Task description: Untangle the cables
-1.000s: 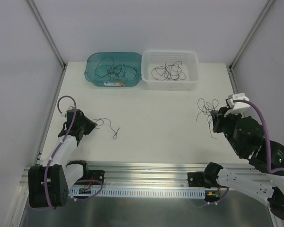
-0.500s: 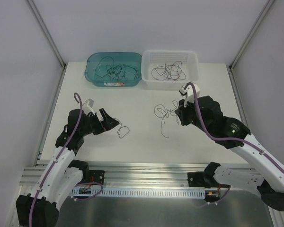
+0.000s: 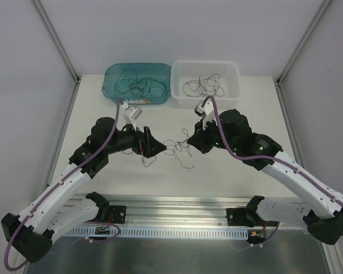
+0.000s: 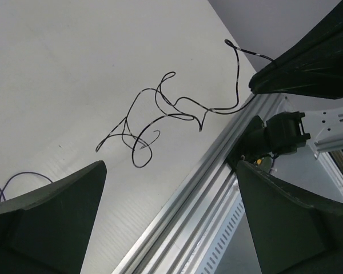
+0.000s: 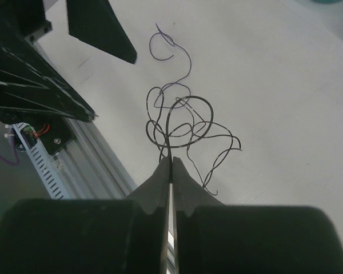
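Observation:
A small tangle of thin dark cables (image 3: 177, 148) hangs above the white table between the two grippers. My right gripper (image 3: 191, 140) is shut on it, pinching strands at the fingertips (image 5: 171, 164), with the loops (image 5: 186, 123) spreading out below. My left gripper (image 3: 153, 144) stands wide open just left of the tangle (image 4: 160, 108), with nothing between its fingers (image 4: 51, 217). One loose dark cable (image 4: 17, 180) lies apart on the table by the left gripper. More cables lie in the two bins at the back.
A teal bin (image 3: 111, 85) and a white basket (image 3: 234, 77) stand side by side at the far edge, each holding cables. The aluminium rail (image 3: 177, 205) runs along the near edge of the table.
Both arms swung in toward the table's middle. The left gripper opened and left its single cable on the table. The right gripper, still shut, carried its tangle leftward.

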Robot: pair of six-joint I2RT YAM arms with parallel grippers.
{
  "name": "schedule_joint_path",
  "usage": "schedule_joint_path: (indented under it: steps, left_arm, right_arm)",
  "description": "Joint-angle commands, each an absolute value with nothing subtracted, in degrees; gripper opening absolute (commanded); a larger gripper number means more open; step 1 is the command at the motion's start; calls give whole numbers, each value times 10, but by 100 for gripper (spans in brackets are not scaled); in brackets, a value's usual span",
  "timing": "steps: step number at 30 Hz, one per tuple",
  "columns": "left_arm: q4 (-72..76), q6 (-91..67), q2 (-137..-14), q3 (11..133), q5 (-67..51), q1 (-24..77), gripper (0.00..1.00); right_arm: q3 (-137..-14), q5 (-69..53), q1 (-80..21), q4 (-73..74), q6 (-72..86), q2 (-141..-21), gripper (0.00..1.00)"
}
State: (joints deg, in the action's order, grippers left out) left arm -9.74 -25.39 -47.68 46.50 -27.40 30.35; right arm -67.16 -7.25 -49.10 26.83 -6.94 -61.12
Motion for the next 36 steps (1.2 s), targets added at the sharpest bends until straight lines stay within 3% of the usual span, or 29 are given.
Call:
schedule_joint_path:
  steps: [1, 8, 15, 19, 20, 22, 23, 26, 32, 33, 35, 36]
  left_arm:
    - [-62, -207, -515, 490, -233, 352, 99]
    - [-39, -160, -575, 506, -237, 403, 95]
    - [-29, -151, -613, 505, -210, 419, 79]
    - [-23, -151, -628, 500, -205, 422, 62]
    - [-21, -153, -628, 498, -205, 423, 48]
    - [-16, -153, -630, 497, -202, 424, 35]
    - [-15, -154, -631, 496, -200, 424, 21]
    - [-14, -154, -626, 497, -190, 424, 4]
    - [-14, -160, -603, 509, -146, 423, 0]
    - [-14, -161, -601, 513, -128, 423, 0]
    - [-14, -160, -596, 526, -106, 423, 0]
    - [-14, -159, -595, 533, -85, 422, 0]
  right_arm:
    - [-666, -134, -490, 212, -56, -607, 1]
    - [-654, -156, -490, 191, -54, -607, 1]
    - [-643, -163, -490, 178, -54, -599, 1]
    - [-635, -159, -489, 177, -57, -590, 1]
    - [-633, -156, -489, 178, -58, -587, 1]
    - [-627, -154, -489, 178, -59, -584, 1]
    - [-626, -150, -489, 178, -60, -581, 1]
    - [-618, -141, -488, 180, -59, -577, 1]
    - [-606, -106, -489, 194, -61, -562, 1]
    - [-605, -101, -488, 198, -61, -556, 2]
    - [-604, -85, -488, 208, -63, -549, 20]
    - [-603, -81, -489, 212, -63, -546, 44]
